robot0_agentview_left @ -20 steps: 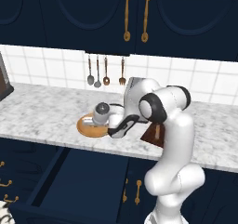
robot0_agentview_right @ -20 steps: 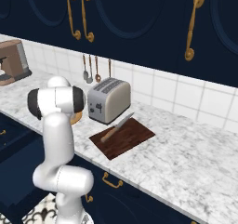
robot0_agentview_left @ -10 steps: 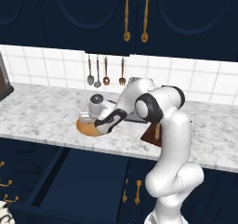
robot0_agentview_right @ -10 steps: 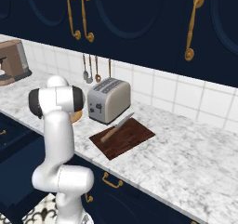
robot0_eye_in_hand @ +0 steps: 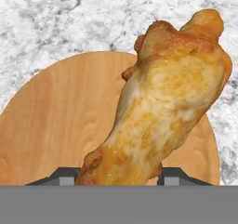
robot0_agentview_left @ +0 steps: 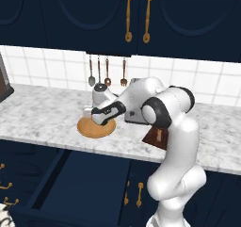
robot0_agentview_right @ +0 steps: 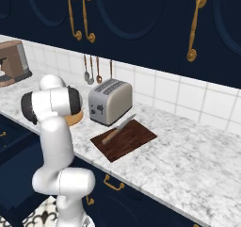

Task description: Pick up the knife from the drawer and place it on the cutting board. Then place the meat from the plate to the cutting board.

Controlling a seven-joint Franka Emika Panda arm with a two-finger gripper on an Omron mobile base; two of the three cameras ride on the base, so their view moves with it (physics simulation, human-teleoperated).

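Meat (robot0_eye_in_hand: 162, 102): centre of hand view, above plate (robot0_eye_in_hand: 60, 125), between our finger tips.
Jaws: closed, holding it.
Knife (robot0_agentview_right: 118, 128): on cutting board (robot0_agentview_right: 134, 139).
Advice: we carry the meat to the cutting board, then release.

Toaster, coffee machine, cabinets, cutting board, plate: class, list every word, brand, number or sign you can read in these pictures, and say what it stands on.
None: no readable text in any view.
The toaster has small dark marks on its front, perhaps controls, too small to read.
The coffee machine shows no label.
The cutting board, knife, plate, meat and cabinet doors are plain.
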